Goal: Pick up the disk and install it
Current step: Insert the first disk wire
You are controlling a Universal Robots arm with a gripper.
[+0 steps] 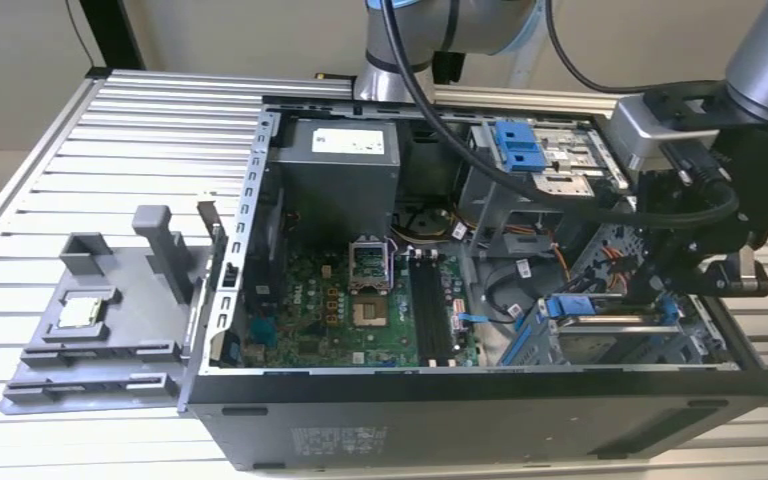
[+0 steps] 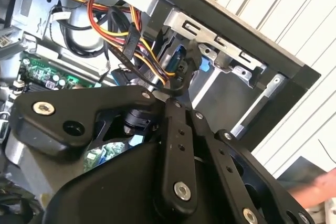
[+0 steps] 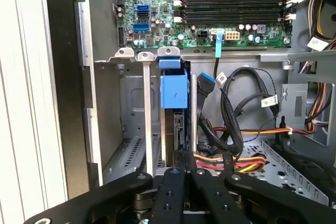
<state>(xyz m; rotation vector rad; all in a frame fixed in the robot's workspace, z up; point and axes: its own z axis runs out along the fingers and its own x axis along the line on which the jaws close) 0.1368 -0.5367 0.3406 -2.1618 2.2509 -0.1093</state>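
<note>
The gripper is at the near edge of the disk, its jaws drawn close together. The disk stands edge-on in the bay (image 3: 131, 140), between metal rails (image 3: 148, 108), with cables (image 3: 231, 129) just beside. The install step looks to be in hand, the disk partly in. Seating it calls for a straight push along the rails, clear of the cables.

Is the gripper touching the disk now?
Cannot tell: in the first wrist view the gripper overlaps the near edge of the disk, hiding any gap.
</note>
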